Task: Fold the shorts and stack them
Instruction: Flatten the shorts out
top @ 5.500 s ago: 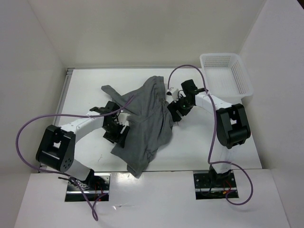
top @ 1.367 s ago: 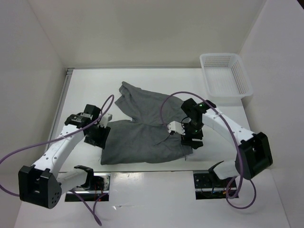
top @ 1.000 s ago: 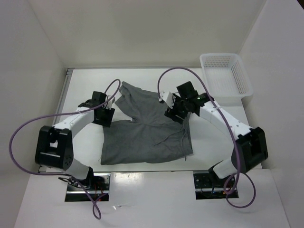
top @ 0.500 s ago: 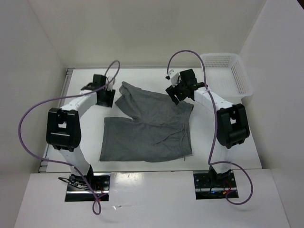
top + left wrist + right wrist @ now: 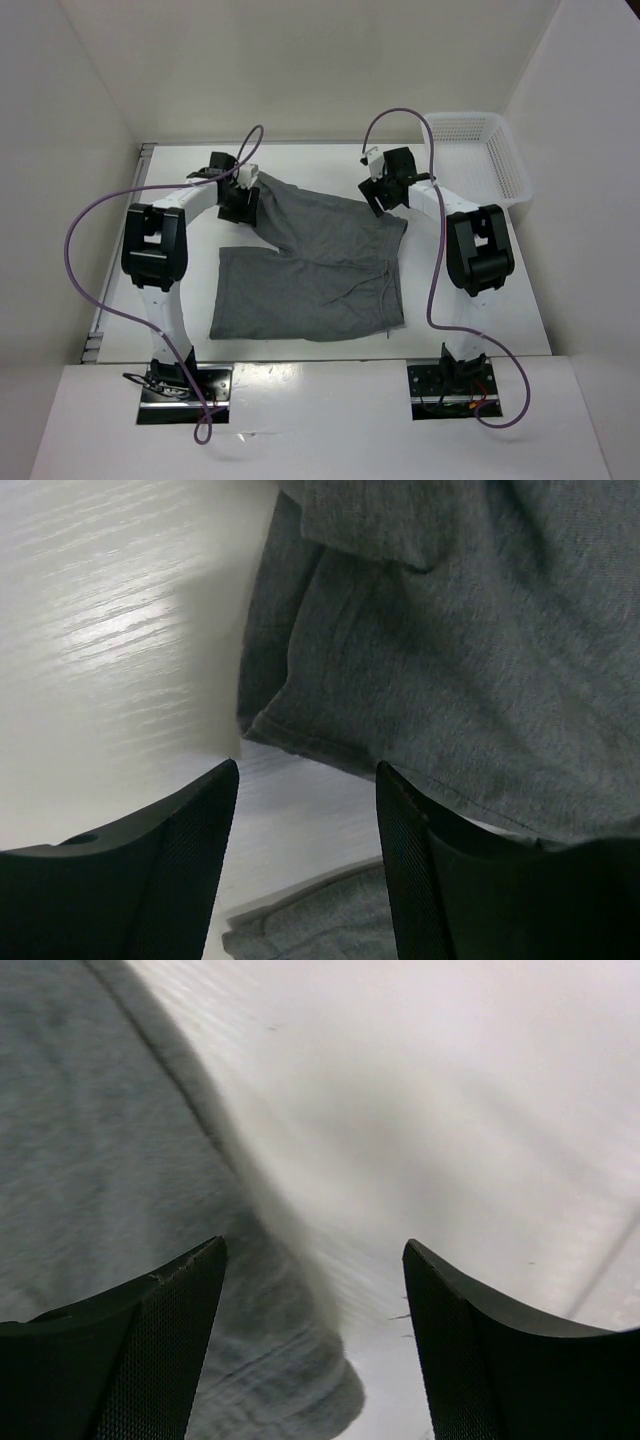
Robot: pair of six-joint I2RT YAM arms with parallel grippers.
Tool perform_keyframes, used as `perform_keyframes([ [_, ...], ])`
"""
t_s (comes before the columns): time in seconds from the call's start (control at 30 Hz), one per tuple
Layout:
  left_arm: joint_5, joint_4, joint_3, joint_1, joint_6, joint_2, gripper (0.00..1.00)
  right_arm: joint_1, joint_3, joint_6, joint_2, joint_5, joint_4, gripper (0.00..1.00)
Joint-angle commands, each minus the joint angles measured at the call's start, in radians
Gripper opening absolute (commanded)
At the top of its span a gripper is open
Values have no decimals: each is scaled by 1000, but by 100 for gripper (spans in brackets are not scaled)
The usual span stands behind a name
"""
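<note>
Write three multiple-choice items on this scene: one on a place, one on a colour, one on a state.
1. Where does the white mesh basket stand?
A. at the far right corner of the table
B. at its near left corner
C. on the shorts

2. What colour are the shorts?
A. blue
B. grey
C. red

3. How do the two grippers stand?
A. both shut on cloth
B. both open
C. one open, one shut

Key:
1 A, the top view shows it far right.
2 B, the cloth is plain grey.
3 B, the left gripper and right gripper each show a gap with nothing clamped.
</note>
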Motion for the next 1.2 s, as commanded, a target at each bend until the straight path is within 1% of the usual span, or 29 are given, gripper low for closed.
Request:
perform_keyframes([
  [0.0,-7,35,4,-28,4,10,65,-7,15,-38,27,85,87,77],
  [0.07,-36,56,4,-28,4,31,65,-7,4,-38,27,95,97,77],
  [0.1,-46,56,4,-28,4,31,60,-7,4,-49,27,104,97,77],
  [0.2,-46,74,4,-28,4,42,52,-7,-31,-61,27,127,110,79],
  [0.23,-46,74,4,-28,4,42,46,-7,-40,-85,27,136,111,80],
  [0.33,-58,85,4,-28,4,42,35,-7,-75,-122,27,147,120,82],
  [0.37,-58,94,4,-28,4,51,23,-7,-88,-122,27,147,120,82],
  [0.4,-67,94,13,-28,4,51,16,-7,-88,-131,27,147,120,82],
  [0.43,-76,94,13,-28,4,51,10,-7,-88,-145,27,132,120,82],
  [0.5,-76,56,36,-28,4,51,1,-7,-88,-155,18,131,94,82],
  [0.6,-121,-16,19,-28,4,-30,0,-7,-88,-164,-8,131,94,82],
  [0.63,-168,-29,-5,-28,4,-88,0,-7,-88,-164,-8,131,94,82],
  [0.67,-193,-58,-66,-28,4,-116,0,-7,-79,-164,-8,118,94,82],
  [0.73,-255,-93,-140,-6,4,-191,0,-7,-53,-164,-8,108,84,83],
  [0.8,-280,-139,-235,-6,4,-222,0,-7,-11,-164,-8,89,84,83],
  [0.83,-289,-150,-258,-6,4,-234,4,-7,6,-164,4,89,75,83],
  [0.87,-290,-159,-274,-6,4,-248,34,-7,24,-164,15,89,75,83],
  [0.9,-280,-159,-274,-6,4,-257,45,-7,58,-179,15,76,65,83],
  [0.93,-280,-159,-274,-6,4,-257,51,-7,75,-179,15,76,52,83],
  [1.03,-280,-100,-202,-15,4,-266,63,2,118,-204,15,64,11,83],
  [1.1,-270,-69,-99,-15,4,-256,70,2,128,-214,-29,64,-3,83],
  [1.17,-221,-32,-24,-6,4,-231,75,2,96,-224,-57,47,-43,83],
])
